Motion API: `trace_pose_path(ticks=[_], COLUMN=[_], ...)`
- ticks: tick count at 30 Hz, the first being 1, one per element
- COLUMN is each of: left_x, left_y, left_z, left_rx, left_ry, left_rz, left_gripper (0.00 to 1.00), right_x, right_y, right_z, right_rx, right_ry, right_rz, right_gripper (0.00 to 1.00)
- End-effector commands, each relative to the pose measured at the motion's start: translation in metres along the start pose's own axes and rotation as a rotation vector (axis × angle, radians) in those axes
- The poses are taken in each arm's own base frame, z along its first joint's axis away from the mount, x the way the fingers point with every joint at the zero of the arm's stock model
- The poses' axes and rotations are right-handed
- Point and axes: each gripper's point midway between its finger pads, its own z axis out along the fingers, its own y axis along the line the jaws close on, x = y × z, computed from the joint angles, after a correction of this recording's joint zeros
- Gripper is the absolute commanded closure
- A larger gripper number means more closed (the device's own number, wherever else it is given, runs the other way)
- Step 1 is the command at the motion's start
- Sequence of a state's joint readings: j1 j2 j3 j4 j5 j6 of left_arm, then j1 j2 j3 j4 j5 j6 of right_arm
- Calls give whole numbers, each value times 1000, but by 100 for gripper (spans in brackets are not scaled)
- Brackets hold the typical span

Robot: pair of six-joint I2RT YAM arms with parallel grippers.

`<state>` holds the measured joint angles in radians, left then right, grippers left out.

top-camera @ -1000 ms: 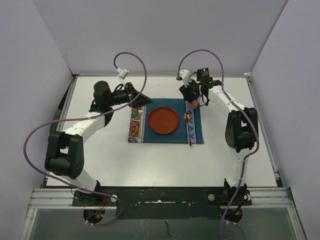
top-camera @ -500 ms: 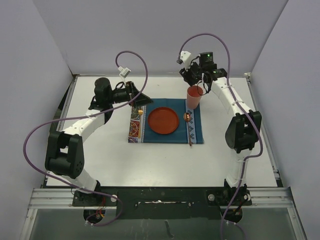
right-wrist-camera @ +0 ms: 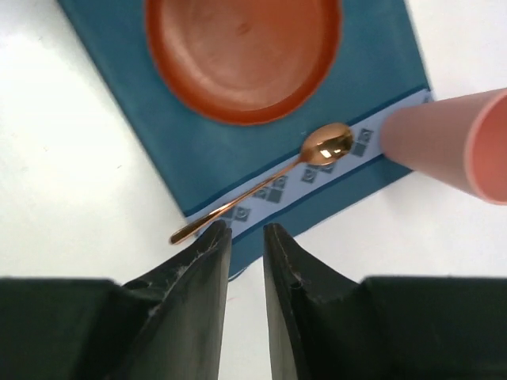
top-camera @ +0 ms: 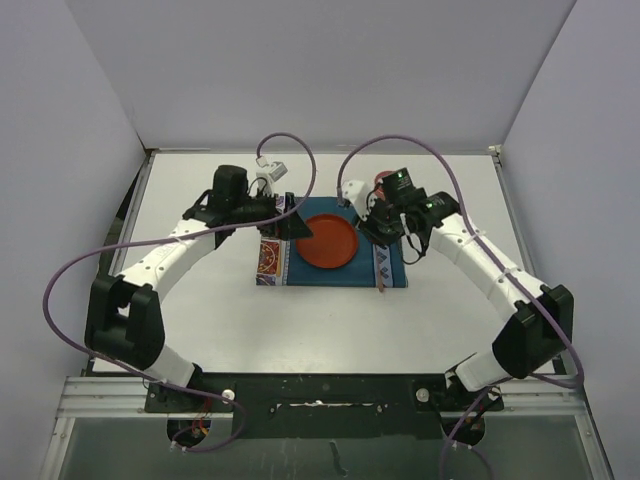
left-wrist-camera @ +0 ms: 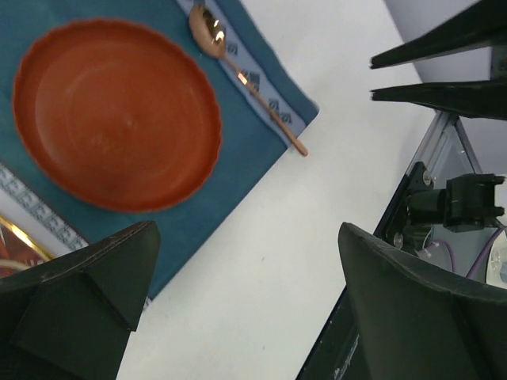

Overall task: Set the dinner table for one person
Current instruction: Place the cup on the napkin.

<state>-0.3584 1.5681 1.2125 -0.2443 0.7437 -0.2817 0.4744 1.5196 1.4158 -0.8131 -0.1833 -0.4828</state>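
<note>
The white dinner table carries a teal placemat with an orange plate in its middle. A copper spoon lies on the mat's right patterned strip. A pink cup stands at the mat's far right corner, mostly hidden behind my right arm. My left gripper hovers open and empty above the mat's left part. My right gripper hovers above the spoon, fingers almost together and empty. The right wrist view shows the spoon, plate and cup. The left wrist view shows the plate and spoon.
A gold utensil lies on the mat's left patterned end, mostly hidden. Metal edging runs along the table's sides, and grey walls stand close round it. Purple cables loop above both arms.
My right gripper rose from the cup, then swung toward me and now sits over the spoon. My left gripper moved down, over the mat's left part.
</note>
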Motion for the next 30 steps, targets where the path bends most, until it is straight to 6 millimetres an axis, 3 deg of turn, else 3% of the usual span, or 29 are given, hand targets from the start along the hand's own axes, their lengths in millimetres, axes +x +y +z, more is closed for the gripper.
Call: trace_pose_path(ticks=[1, 3, 5, 9, 11, 17, 22, 30], left_x=[5, 10, 16, 26, 28, 41, 56, 59], left_y=[-14, -16, -22, -33, -39, -50, -59, -68], left_z=[-25, -33, -40, -50, -53, -64, -74, -81], left_rx=[-81, -114, -124, -113, -105, -101, -97, -106], left_ry=[-70, -100, -118, -135, -135, -119, -119, -149], left_rz=[26, 17, 11, -8, -3, 2, -13, -76], left_gripper=[2, 2, 2, 2, 2, 2, 2, 2], right_x=[22, 52, 75, 92, 91, 65, 58, 56], right_y=[-4, -29, -38, -44, -40, -25, -13, 1], right_z=[-9, -6, 3, 24, 32, 45, 66, 89], right_rx=[111, 200, 250, 321, 300, 214, 163, 134], right_ry=[0, -22, -33, -31, -44, -92, -115, -90], right_rz=[94, 265, 367, 417, 452, 535, 549, 552], right_gripper=[73, 74, 81, 87, 86, 73, 71, 72])
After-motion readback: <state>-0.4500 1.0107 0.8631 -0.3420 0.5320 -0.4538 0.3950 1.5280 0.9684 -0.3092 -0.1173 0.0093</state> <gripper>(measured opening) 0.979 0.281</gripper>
